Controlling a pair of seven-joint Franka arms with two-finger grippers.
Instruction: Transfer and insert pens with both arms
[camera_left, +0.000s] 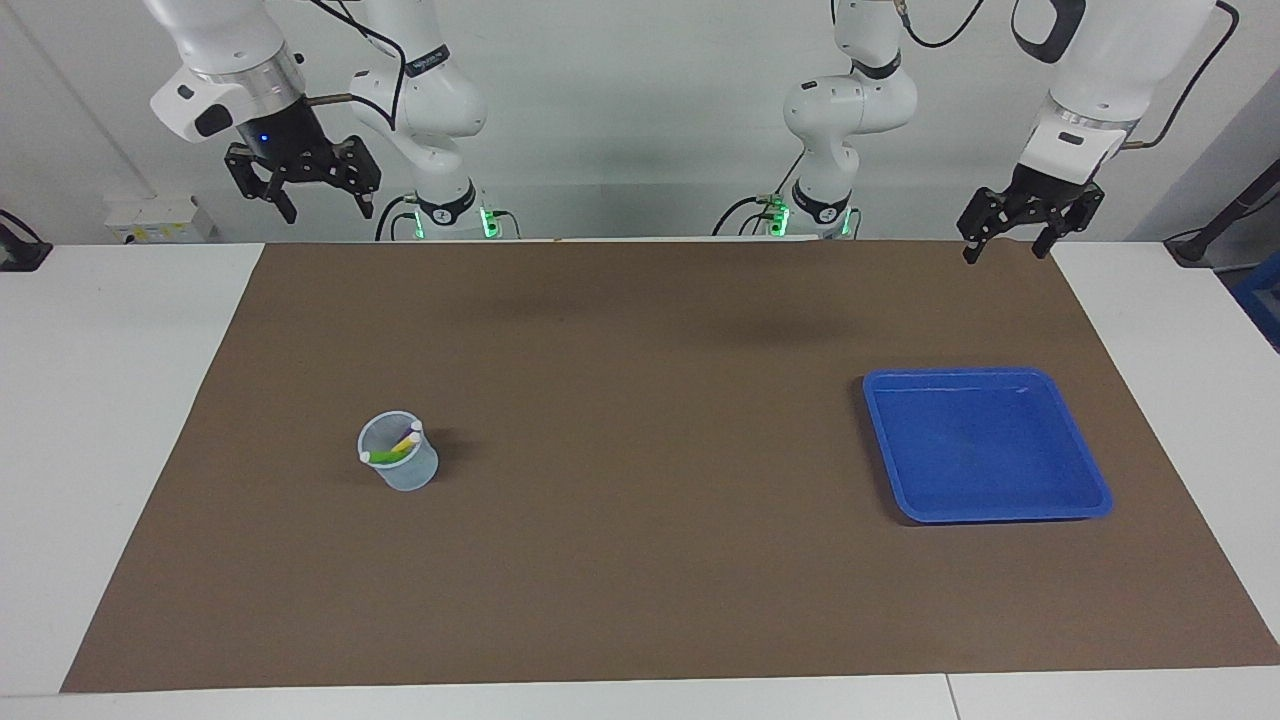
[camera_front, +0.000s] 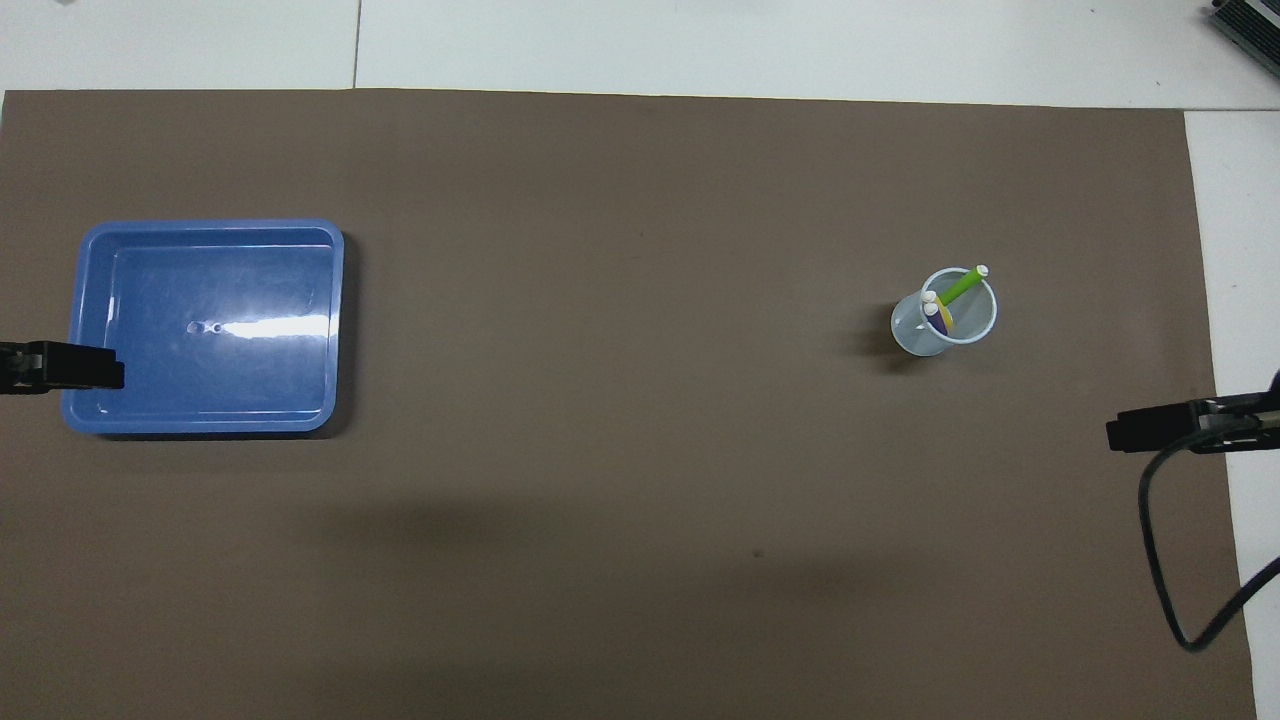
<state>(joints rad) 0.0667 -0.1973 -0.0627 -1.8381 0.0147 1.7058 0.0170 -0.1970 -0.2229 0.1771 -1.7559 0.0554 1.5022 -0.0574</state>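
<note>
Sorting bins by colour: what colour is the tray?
Blue: the tray is solid blue, clearest in the overhead view.

We record bright, even overhead lighting. Strong white glare streaks the blue tray (camera_front: 205, 325) floor. Soft diffuse shadows fall on the brown mat (camera_left: 640, 300). Both views are sharp throughout.

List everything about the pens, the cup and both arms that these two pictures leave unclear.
- Pens: lower barrels hidden by the cup's wall in both views; the purple one shows only in part in the facing view.
- Left gripper and right gripper: the overhead view cuts both at its side edges, showing only dark tips.
- Arms: upper links cut by the facing view's top edge.
- Blue tray: glare hides part of its floor, overhead view.
</note>
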